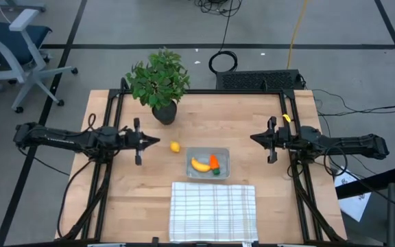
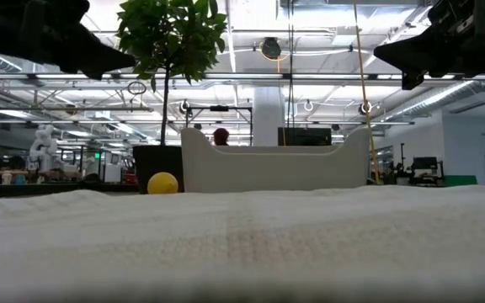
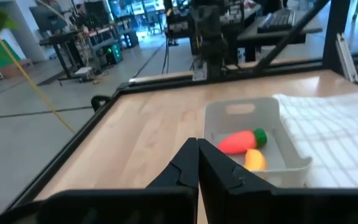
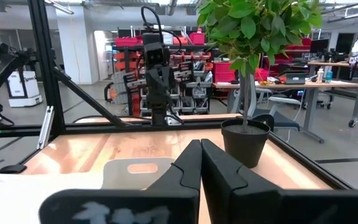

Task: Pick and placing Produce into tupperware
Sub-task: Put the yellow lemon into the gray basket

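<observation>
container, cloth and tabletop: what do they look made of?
Container: looks like opaque plastic, light grey and smooth; the banana and carrot show through its open top from above. Cloth: woven fabric, white with a grey check, matte, slightly rumpled. Tabletop: pale wood or wood-look laminate with plank seams and visible grain, light sheen.

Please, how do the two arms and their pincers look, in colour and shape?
Both arms are dark, nearly black, slim and jointed. The left pincer and the right pincer each end in two tapering dark fingers. The right arm carries a small yellow marking and thin dark cables behind it.
</observation>
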You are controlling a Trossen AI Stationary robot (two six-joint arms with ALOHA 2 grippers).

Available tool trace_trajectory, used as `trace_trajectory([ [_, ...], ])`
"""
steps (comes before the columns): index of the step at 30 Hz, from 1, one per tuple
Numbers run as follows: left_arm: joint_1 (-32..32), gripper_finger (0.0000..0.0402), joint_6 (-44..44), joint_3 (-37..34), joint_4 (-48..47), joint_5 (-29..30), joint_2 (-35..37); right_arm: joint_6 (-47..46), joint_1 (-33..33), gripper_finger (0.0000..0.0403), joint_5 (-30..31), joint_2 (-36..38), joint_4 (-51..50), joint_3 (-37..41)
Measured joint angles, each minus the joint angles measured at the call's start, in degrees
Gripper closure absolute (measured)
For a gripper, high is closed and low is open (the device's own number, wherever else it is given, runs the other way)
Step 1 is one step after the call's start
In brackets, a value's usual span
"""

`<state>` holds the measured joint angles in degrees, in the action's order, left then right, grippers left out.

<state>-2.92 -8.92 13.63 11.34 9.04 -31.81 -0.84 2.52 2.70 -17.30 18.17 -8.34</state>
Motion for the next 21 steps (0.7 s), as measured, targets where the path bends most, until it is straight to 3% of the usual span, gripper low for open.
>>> trace_trajectory([
  [7, 0.6, 0.0391, 4.6, 0.0, 0.7, 9.1, -2.9, -0.4, 0.0, 0.0403, 0.0, 0.0, -0.5, 0.0],
  [14, 2.6, 0.0396, 4.5, 0.1, 3.0, 8.6, -9.2, -0.7, 0.0, 0.0403, 0.0, 0.0, -0.5, 0.0],
  [21, 2.7, 0.0399, 4.1, 0.1, 3.9, 8.6, -9.8, -0.9, 0.0, 0.0403, 0.0, 0.0, -0.5, 0.0],
])
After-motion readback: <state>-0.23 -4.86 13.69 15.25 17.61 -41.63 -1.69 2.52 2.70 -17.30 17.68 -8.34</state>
